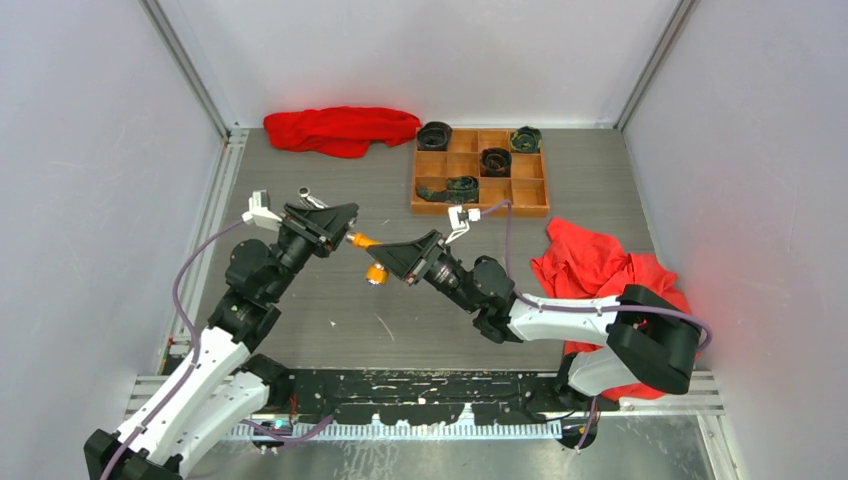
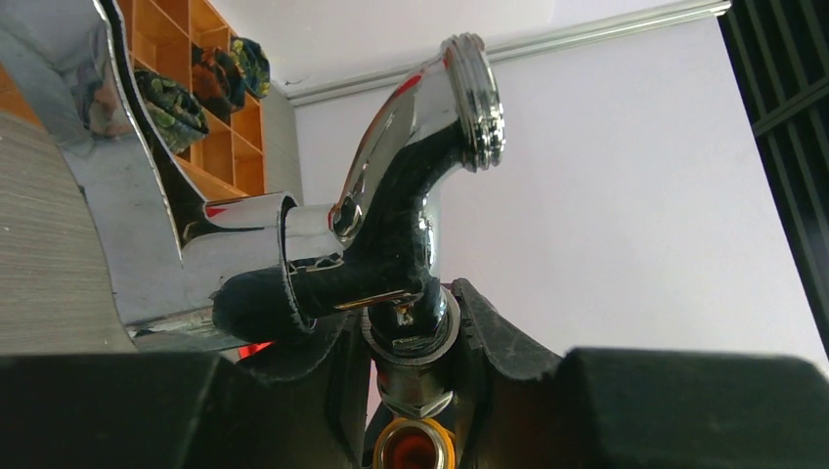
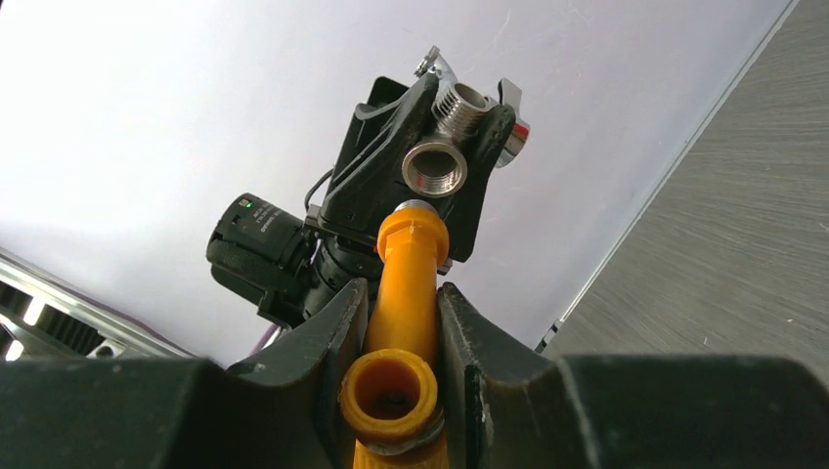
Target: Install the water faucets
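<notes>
Right gripper [image 3: 403,305] is clenched on the orange faucet [image 3: 411,259], whose round end points left at the silver faucet [image 3: 436,168]. The left gripper [image 2: 411,330] grasps the silver faucet by its body. Both pieces hang above the desk [image 1: 330,325], left of centre. The orange tip sits just below the silver threaded socket; contact cannot be confirmed. Recommendation: line up the axes first, then press in gently while turning, with both grips firm.

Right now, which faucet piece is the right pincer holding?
The orange-yellow faucet, clamped in the right pincer. The shiny silver faucet, with the threaded end, sits in the left pincer instead.
</notes>
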Motion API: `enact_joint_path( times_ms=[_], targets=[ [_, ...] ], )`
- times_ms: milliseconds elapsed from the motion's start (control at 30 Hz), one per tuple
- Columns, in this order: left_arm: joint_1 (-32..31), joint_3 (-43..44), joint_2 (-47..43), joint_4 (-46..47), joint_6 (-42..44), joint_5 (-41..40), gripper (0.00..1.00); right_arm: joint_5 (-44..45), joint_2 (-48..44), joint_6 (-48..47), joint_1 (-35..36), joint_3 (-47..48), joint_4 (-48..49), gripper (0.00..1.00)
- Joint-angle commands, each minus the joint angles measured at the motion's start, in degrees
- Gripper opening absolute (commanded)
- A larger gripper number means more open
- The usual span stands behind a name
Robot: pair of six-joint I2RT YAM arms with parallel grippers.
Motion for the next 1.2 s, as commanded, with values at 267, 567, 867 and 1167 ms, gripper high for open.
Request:
enact_joint_path(
  times_ms=[267, 567, 867, 1167],
  targets=[
    [0.08, 20.28, 4.03, -34.47, 2.25, 2.18, 0.00, 17.70, -12.52, -75.28, 11.00, 2.25, -17.38, 0.01],
    [4.00, 45.81, 27.31, -67.90, 16.54, 19.57, 0.00, 20.37, -6.69, -126.53, 17.09, -8.21, -6.38, 0.00],
    [3.47, 57.46, 38.47, -90.99, 24.80, 13.27, 0.00, 22.17, -0.62, -149.52, 19.08, -8.66, -2.10, 0.01],
    [-0.06, 61.38, 39.99, -99.40, 24.88, 1.86, 0.00, 22.18, 4.40, -157.63, 21.44, -2.53, -3.45, 0.01]
  ],
)
